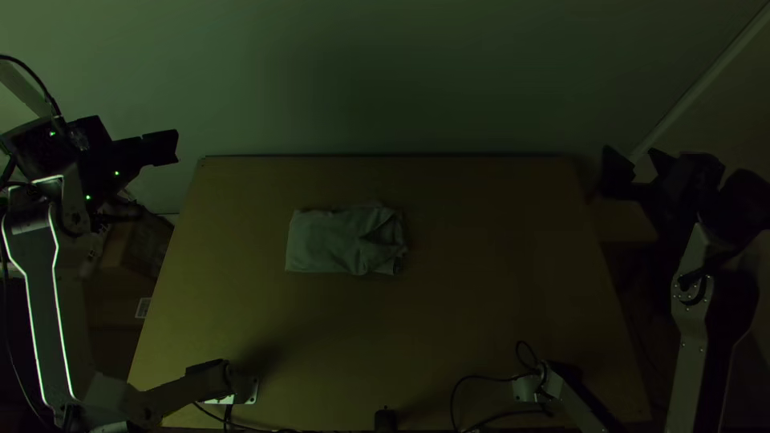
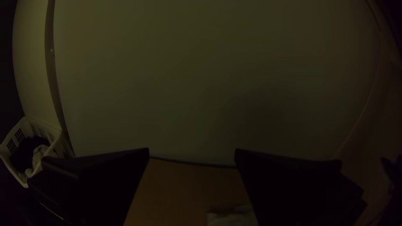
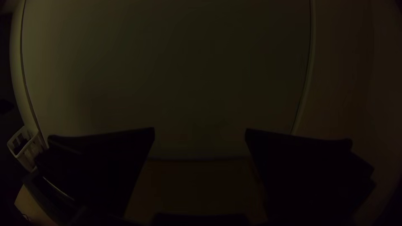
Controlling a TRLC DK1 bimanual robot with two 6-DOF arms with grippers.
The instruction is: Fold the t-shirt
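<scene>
The t-shirt (image 1: 333,240) lies folded into a compact bundle on the table, left of its middle, with overlapping folds toward its right end. My left gripper (image 1: 164,147) is beyond the table's left edge, well away from the cloth. In the left wrist view my left gripper (image 2: 192,151) is open, and a corner of the t-shirt (image 2: 233,218) shows low between its fingers. Off the table's far right corner stands my right gripper (image 1: 634,160); in the right wrist view the right gripper (image 3: 200,130) is open with nothing between its fingers.
The wooden table (image 1: 481,305) has bare wood around the cloth. A pale wall (image 1: 401,72) rises behind its far edge. Cables (image 1: 481,378) lie near the front edge. A white basket (image 2: 54,136) holding clothes stands on the floor in the left wrist view.
</scene>
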